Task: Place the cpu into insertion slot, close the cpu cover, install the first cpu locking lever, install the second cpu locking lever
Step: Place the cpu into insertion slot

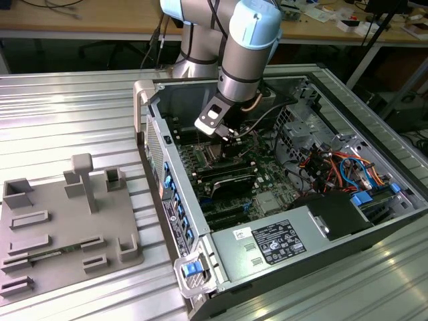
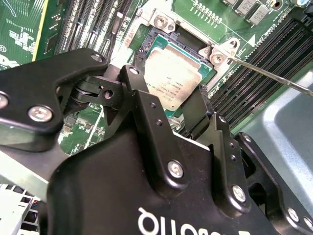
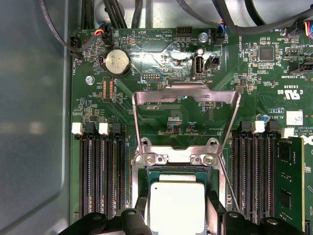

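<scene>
1. Gripper (image 2: 168, 98) is down inside the open computer case (image 1: 281, 244), right over the cpu (image 2: 171, 71). It straddles the chip in both wrist views.
2. Grasp state: cannot tell if it is clamped on the cpu or has let go.
3. The cpu lies flat and looks seated in the insertion slot (image 2: 183, 33), metal face up. The slot sits mid-motherboard (image 3: 161, 54), between the two banks of memory slots (image 3: 100, 181), away from the board's edges.
4. Step 1 (place cpu): looks done or nearly done.
5. The cpu cover (image 3: 186, 94) is swung open on its hinge and off the chip. Step 2 is not done.
6. One thin wire locking lever (image 2: 266, 76) sticks out free beside the slot, unlatched. I can't make out the second lever for sure. Both lever steps are left.
7. Overall judgement: about a quarter through, with three steps remaining.
</scene>
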Controlling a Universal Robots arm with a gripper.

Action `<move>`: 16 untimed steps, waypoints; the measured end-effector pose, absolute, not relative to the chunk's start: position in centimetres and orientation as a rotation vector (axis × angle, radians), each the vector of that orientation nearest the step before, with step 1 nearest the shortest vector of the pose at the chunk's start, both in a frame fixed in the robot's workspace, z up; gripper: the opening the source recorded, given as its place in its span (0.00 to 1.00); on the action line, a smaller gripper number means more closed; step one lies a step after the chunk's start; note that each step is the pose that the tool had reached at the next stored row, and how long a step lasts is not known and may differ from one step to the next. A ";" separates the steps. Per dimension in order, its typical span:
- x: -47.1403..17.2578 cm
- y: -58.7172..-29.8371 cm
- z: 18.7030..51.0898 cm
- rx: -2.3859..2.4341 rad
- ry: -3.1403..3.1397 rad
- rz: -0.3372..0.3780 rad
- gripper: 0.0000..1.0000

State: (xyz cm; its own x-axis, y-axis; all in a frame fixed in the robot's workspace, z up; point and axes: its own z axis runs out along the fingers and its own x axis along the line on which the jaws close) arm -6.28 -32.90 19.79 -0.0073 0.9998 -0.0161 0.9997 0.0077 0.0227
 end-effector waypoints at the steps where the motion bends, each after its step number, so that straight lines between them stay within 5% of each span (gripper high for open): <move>1: -6.3 -32.9 19.8 2.194 2.210 0.007 0.55; 16: -6.3 -32.9 19.8 2.194 2.210 0.007 0.55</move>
State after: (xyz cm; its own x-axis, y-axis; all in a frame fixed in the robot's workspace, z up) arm -6.28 -32.90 19.75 -0.0072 0.9998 -0.0161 0.9997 0.0076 0.0227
